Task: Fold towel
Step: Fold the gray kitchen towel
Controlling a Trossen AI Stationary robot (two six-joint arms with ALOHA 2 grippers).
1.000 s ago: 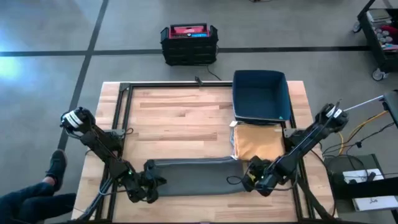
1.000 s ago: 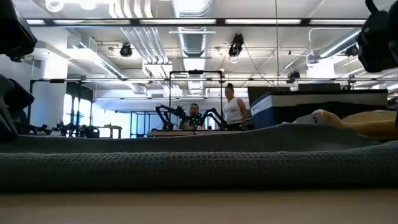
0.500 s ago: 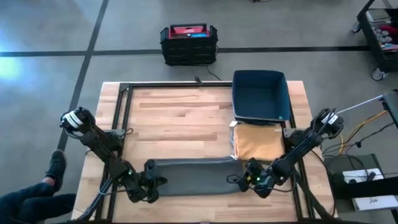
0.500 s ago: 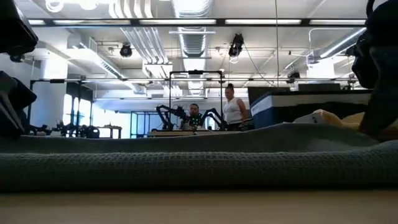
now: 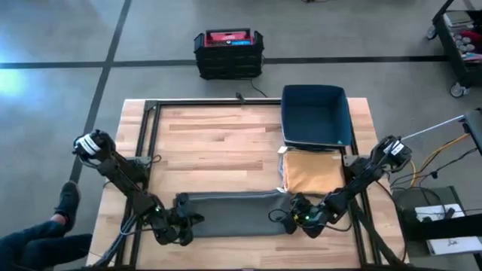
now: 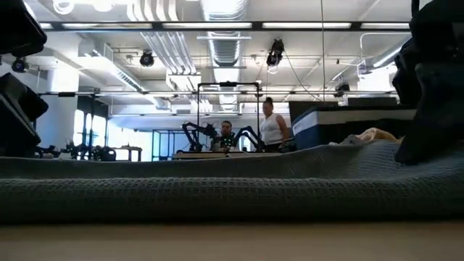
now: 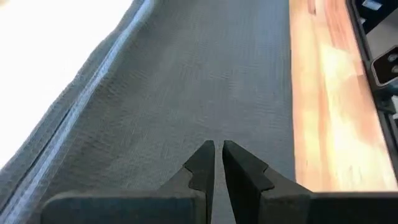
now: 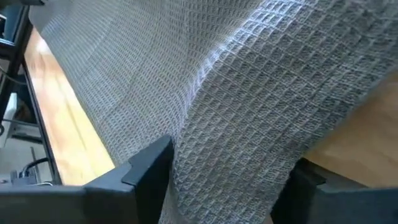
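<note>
Since a second ago the right gripper [image 5: 285,218] has slid along the table's near edge toward the left one, carrying its end of the grey towel [image 5: 230,213] with it, so the towel's strip looks shorter and its right end is bunched. Its jaws stand apart with waffle-weave cloth [image 8: 249,130] filling the gap between them, so they grip the towel's right end. At the other end, the left gripper [image 5: 183,223] sits in the same spot; its jaws are pressed nearly together [image 7: 216,163] down on the towel, which runs straight out ahead of them, with bare wooden table [image 7: 329,118] just beside. Beyond the right jaws lie a tan cloth [image 5: 312,173] and a blue bin [image 5: 316,114].
</note>
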